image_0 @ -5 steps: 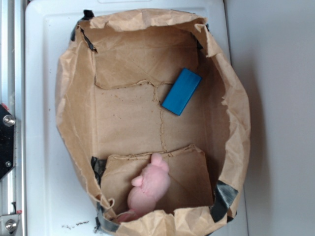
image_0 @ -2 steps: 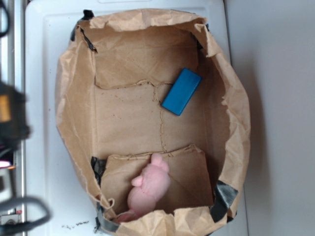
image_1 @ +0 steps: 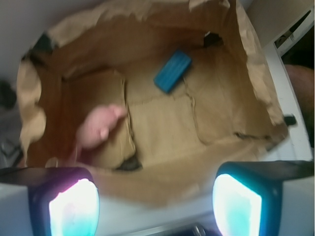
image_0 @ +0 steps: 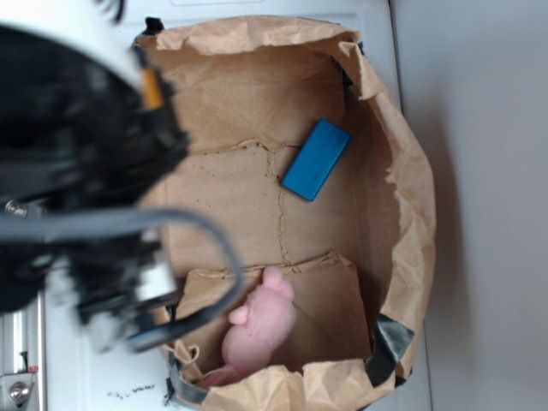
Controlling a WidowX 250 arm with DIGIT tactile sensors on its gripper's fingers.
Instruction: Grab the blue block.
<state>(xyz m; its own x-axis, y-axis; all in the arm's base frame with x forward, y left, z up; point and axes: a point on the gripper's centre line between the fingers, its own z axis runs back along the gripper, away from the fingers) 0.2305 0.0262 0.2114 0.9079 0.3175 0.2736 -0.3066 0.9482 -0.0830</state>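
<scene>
Nothing is grasped yet: the gripper [image_1: 155, 196], fingers spread apart and empty, hangs above the brown paper bag's [image_0: 411, 197] near rim, well apart from the blue block [image_0: 316, 159] lying untouched at upper centre.

No readable text, label, brand, number or sign is found in either view. The brown paper bag [image_0: 257, 111] is plain, with no print seen on its walls or floor. The blue block [image_0: 316, 159] inside the bag is unmarked. The pink plush toy [image_0: 259, 330], also inside the bag, carries no tag that can be read. The blurred black arm [image_0: 77, 171] beside the bag shows no legible marking.
</scene>
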